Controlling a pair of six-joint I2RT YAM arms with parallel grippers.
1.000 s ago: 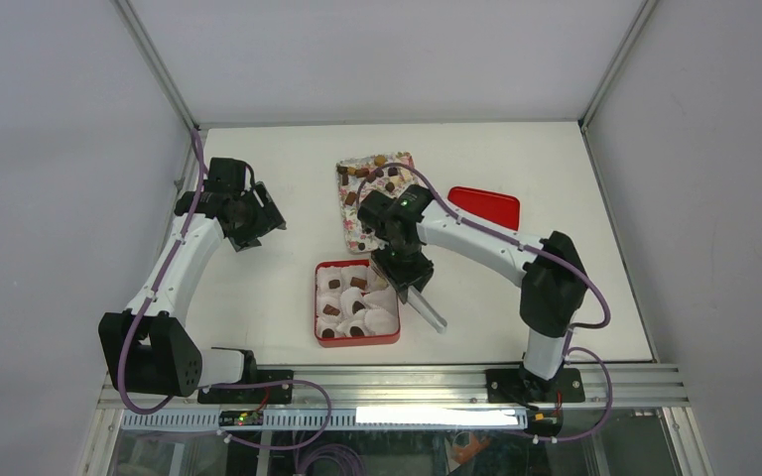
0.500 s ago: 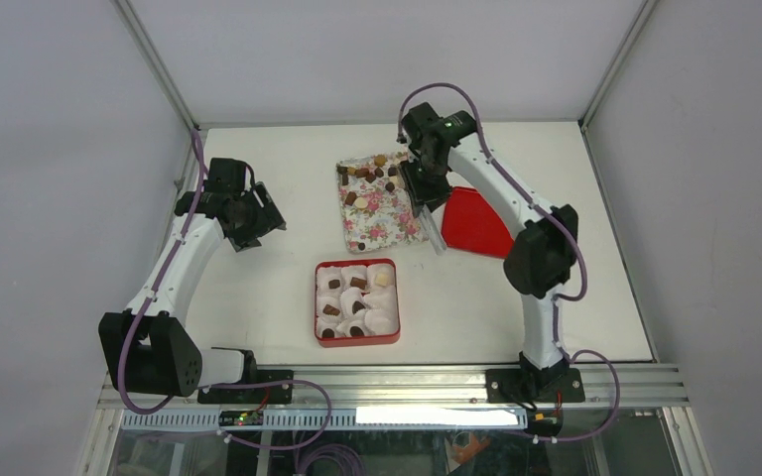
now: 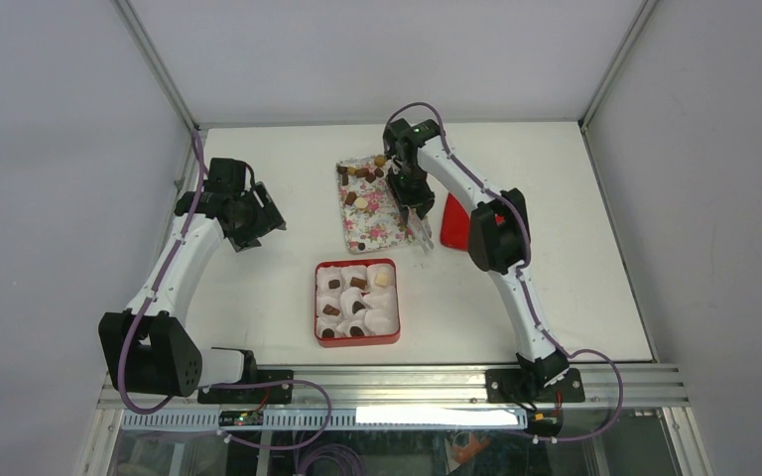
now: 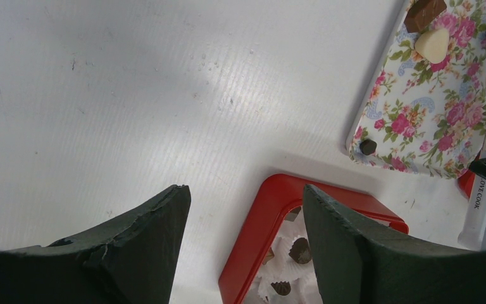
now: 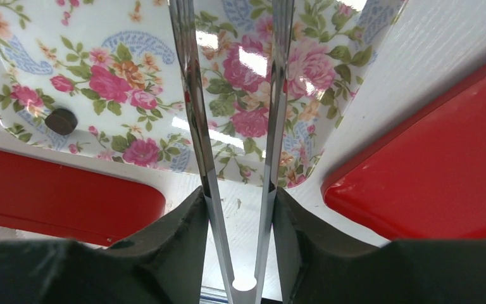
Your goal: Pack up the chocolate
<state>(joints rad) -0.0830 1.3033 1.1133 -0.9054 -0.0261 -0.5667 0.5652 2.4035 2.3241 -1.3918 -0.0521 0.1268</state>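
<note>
Left end effector [image 4: 243, 192] gapes open — right end effector [image 5: 238, 197] clamps tongs [image 5: 188, 95].

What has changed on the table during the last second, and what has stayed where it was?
The right gripper, shut on the tongs throughout, swung from above the red box away to the far side. It now hangs over the right edge of the floral tray, beside the red lid. The left gripper stayed open and still. The box, tray and lid did not move.

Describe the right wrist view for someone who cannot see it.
The right hand grips shiny metal tongs, whose two arms stretch over a floral tray. One dark chocolate lies on the tray's left; a red lid shows at right.
</note>
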